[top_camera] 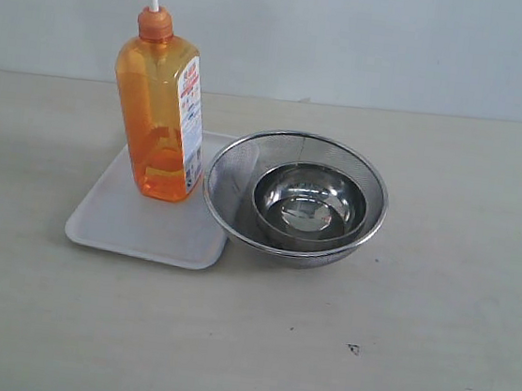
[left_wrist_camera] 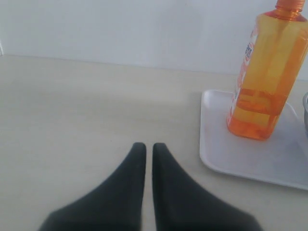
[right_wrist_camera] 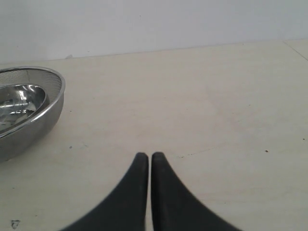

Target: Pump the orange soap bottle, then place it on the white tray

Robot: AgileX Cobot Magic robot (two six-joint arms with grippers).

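The orange soap bottle (top_camera: 161, 123) stands upright on the white tray (top_camera: 116, 222), its pump head raised and pointing left. In the left wrist view the orange soap bottle (left_wrist_camera: 269, 72) rests on the white tray (left_wrist_camera: 226, 154) off to one side, well apart from my left gripper (left_wrist_camera: 149, 147), which is shut with nothing between its black fingers. My right gripper (right_wrist_camera: 147, 156) is shut too, over bare table, holding nothing. Neither arm shows in the exterior view.
A round steel mesh strainer (top_camera: 236, 169) touches the tray's right edge, with a small shiny steel bowl (top_camera: 309, 201) inside it. The strainer (right_wrist_camera: 45, 113) also shows in the right wrist view. A white wall runs behind the beige table (top_camera: 437, 310).
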